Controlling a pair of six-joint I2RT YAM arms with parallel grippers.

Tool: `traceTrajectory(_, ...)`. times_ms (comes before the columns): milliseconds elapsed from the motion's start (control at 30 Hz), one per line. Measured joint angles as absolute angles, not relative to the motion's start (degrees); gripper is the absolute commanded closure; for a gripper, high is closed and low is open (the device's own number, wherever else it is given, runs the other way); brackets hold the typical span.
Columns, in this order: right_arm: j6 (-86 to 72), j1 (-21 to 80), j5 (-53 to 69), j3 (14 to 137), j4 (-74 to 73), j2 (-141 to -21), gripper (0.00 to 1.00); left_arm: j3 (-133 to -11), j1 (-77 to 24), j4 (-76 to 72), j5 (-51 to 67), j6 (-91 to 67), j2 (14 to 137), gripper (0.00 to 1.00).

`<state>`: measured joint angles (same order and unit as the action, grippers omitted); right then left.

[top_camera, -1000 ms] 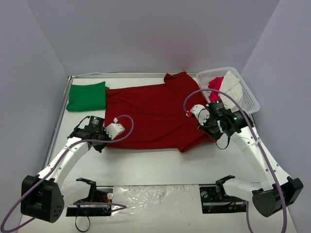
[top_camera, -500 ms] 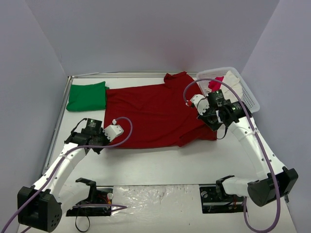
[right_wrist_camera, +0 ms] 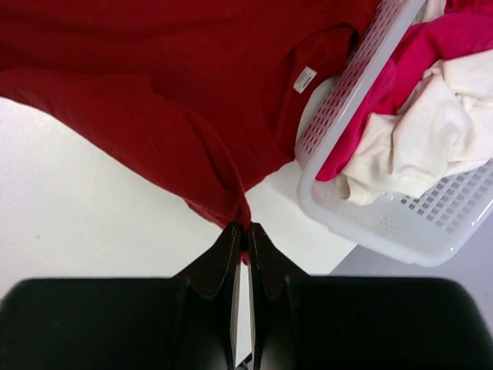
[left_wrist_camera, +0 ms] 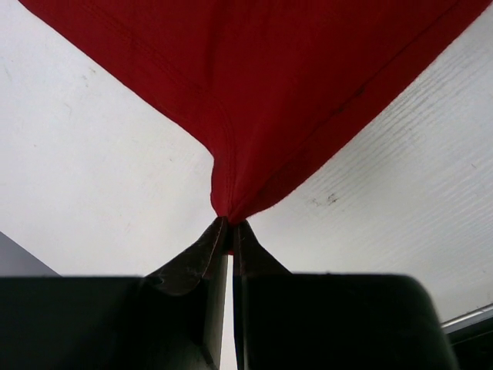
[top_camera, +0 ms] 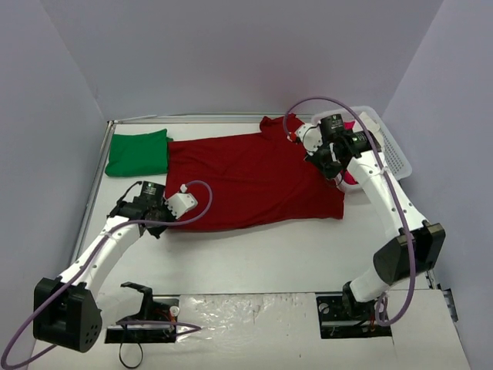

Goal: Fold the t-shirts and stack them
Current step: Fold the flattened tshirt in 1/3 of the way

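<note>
The dark red t-shirt [top_camera: 246, 181] lies spread across the middle of the table. The left wrist view shows a corner of the dark red t-shirt [left_wrist_camera: 293, 77] running into my left gripper [left_wrist_camera: 229, 223], which is shut on it. From above, my left gripper [top_camera: 164, 223] sits at the shirt's near left corner. My right gripper [top_camera: 333, 166] is up by the shirt's right side next to the basket. There my right gripper [right_wrist_camera: 246, 227] is shut on a bunched edge of the red t-shirt [right_wrist_camera: 154, 77]. The bright green t-shirt [top_camera: 139, 153] lies folded at the back left.
A white perforated basket [top_camera: 394, 154] stands at the back right, holding pink [right_wrist_camera: 431, 54] and cream [right_wrist_camera: 416, 139] clothes. The basket's rim [right_wrist_camera: 370, 220] is close to my right fingers. Grey walls enclose the table on three sides.
My right gripper has carried the shirt's edge from the near right back and up to beside the basket, and the shirt's right side is drawn out straighter. The left gripper has barely shifted.
</note>
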<state>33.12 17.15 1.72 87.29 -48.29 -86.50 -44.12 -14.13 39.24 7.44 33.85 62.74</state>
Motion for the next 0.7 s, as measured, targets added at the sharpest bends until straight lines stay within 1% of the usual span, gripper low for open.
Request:
traceTrajectory(167,34.1,16.0,1.9,93.6,-47.6,-93.6,1.0,-46.4,-14.1,38.1,7.2,33.7,66.6,0.98)
traceTrajectory(700,38.6,12.2,3.2,113.1,-46.8,-115.8,1.0,-59.9,-11.4,35.7,6.1,33.7,86.6,0.98)
